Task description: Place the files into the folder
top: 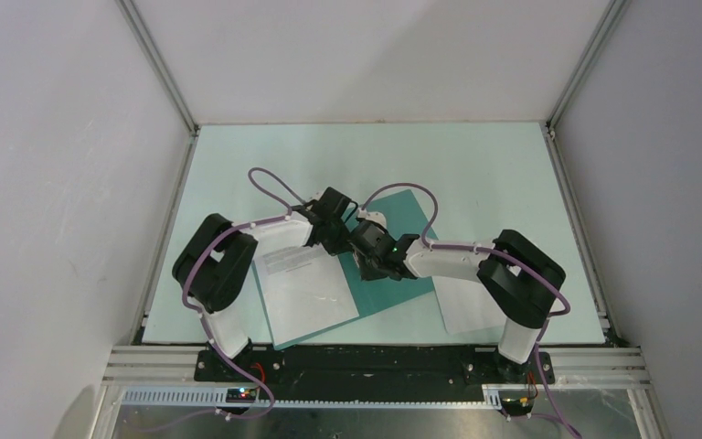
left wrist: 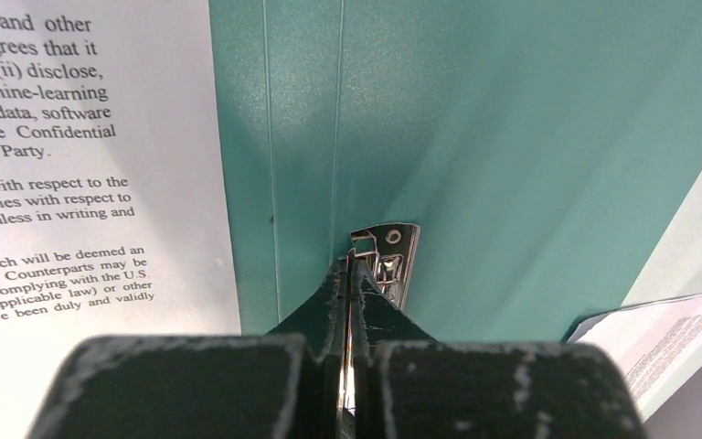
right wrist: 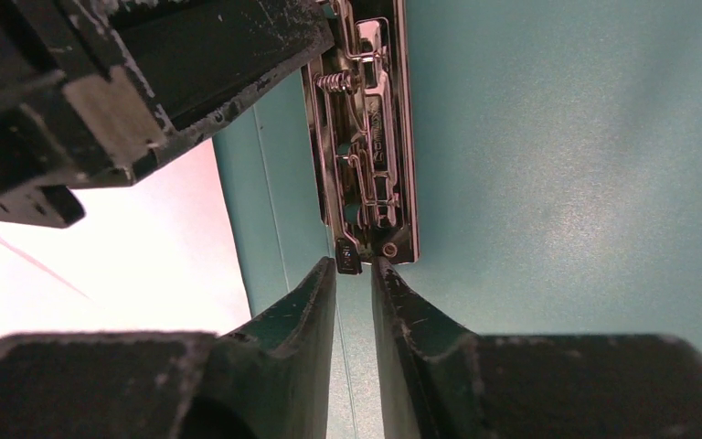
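The folder [top: 391,294] lay open on the table [top: 475,165], one sheet [top: 306,288] on its left half and the other sheet [top: 466,306] beside it. The left gripper [left wrist: 349,270] was clamped on the clip [left wrist: 386,261]. The right gripper [right wrist: 355,265] stood narrowly apart at the clip's end, grip unclear.

"Confidential", "machine-learning", "Counterparts" on paper sheet [left wrist: 91,201]

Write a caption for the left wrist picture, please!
Left claw shut on the metal clip of the teal folder, a printed sheet beside.
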Available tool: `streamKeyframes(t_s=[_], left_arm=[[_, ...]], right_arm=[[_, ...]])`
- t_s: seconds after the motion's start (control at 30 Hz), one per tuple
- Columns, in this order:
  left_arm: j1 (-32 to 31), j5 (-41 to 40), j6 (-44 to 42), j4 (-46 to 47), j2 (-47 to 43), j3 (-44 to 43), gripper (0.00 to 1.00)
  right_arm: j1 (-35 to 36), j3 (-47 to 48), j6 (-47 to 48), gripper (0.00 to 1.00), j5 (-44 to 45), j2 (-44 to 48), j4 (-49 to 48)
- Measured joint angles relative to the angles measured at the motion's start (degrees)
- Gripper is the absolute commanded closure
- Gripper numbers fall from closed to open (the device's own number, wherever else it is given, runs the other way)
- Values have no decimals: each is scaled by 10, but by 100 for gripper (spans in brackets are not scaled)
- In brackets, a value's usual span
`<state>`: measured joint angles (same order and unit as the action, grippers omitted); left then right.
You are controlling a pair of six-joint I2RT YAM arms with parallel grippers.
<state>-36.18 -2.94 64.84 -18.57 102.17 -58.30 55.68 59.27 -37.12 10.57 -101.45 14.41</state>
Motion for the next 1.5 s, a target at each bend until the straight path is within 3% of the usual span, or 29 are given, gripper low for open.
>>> streamKeyframes(t_s=[0.17, 0.47, 0.9, 1.17, 1.5], left_arm=[[0, 2, -4, 1, 0, 0, 100], [1, 2, -6, 1, 0, 0, 100], [2, 4, -10, 3, 0, 1, 100], [3, 7, -20, 5, 2, 1, 100], [3, 7, -25, 5, 2, 1, 100]], right_arm=[[-5, 0, -5, 70, 2, 4, 1], [-12, 0, -12, 77, -5, 5, -5], [-12, 1, -24, 99, -3, 5, -2], [-5, 16, -35, 100, 32, -7, 3], [-1, 10, -38, 90, 41, -5, -8]])
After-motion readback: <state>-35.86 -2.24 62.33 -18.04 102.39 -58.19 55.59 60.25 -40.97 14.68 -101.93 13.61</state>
